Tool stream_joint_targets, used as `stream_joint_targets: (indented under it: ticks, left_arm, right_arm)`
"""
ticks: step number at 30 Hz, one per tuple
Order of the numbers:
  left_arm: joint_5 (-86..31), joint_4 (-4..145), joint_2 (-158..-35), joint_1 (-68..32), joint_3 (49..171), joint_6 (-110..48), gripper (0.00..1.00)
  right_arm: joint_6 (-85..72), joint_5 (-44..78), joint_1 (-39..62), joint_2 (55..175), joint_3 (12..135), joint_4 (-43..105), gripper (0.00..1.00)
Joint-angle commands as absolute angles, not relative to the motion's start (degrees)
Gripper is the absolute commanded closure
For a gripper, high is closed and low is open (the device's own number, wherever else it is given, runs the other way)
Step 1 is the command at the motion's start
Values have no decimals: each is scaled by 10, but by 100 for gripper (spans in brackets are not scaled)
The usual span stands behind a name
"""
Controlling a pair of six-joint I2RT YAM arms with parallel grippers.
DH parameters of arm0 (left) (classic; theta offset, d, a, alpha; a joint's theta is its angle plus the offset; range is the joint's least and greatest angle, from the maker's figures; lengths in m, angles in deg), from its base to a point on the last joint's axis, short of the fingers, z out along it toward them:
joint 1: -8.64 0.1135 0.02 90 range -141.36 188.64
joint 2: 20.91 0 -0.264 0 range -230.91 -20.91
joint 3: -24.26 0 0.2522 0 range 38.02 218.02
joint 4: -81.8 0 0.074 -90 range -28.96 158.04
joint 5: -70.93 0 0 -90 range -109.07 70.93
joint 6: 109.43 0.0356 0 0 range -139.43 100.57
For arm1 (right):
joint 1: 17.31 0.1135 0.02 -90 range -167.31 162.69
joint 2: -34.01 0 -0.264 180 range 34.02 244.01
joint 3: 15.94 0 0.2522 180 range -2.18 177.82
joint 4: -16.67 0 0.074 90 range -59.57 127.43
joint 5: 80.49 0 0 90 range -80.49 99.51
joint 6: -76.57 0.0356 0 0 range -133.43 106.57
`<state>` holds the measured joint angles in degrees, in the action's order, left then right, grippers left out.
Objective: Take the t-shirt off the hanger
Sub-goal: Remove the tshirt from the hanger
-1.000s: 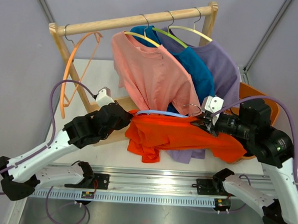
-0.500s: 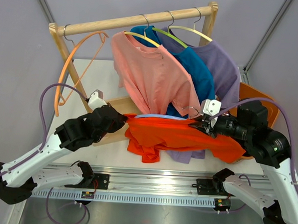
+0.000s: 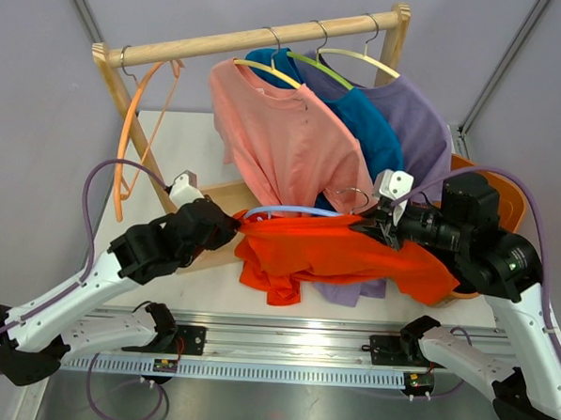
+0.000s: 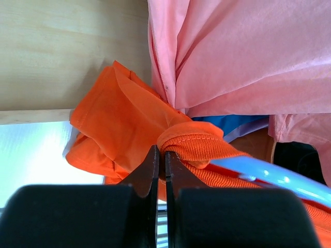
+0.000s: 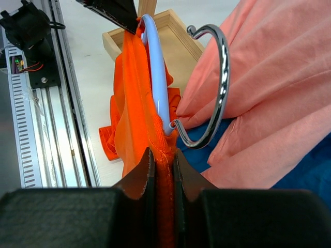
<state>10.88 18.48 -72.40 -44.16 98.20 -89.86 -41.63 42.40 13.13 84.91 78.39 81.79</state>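
An orange t-shirt [image 3: 335, 255] is stretched level between my two grippers, in front of the rack. It hangs on a light blue hanger [image 3: 285, 211] with a metal hook [image 3: 350, 197]. My left gripper [image 3: 231, 226] is shut on the shirt's collar edge [image 4: 194, 144] at its left end. My right gripper [image 3: 369, 229] is shut on the orange fabric [image 5: 164, 170] at the hanger's neck, just below the hook [image 5: 214, 88]. The blue hanger arm [image 5: 158, 77] is bare above the fabric and runs toward the left gripper.
A wooden rack [image 3: 261, 40] holds pink [image 3: 284, 135], blue [image 3: 374, 130] and purple [image 3: 421, 123] shirts on hangers close behind. An empty orange hanger [image 3: 134, 127] hangs at the left. A wooden tray [image 3: 220, 197] lies under the left gripper. An orange bin [image 3: 489, 183] stands at the right.
The blue hanger arm has bowed up and shows more above the orange shirt. The right gripper moved slightly sideways and the left shifted a little. The empty orange hanger swung.
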Motion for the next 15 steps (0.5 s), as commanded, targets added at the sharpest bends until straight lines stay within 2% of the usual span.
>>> stream_joint_targets:
  ticks: [1,5,11,15]
  left_arm:
    - [257,-32,-723,-403,965,-834,100]
    - [253,-41,-708,-388,943,-834,100]
    - [228,-14,-716,-382,901,-831,100]
    - [223,-2,-729,-379,894,-811,100]
  right_arm:
    - [-443,445,125,814,861,767,100]
    - [-473,462,125,807,864,814,100]
    - [-433,456,126,809,865,776,100]
    - [-432,407,125,817,871,759,100]
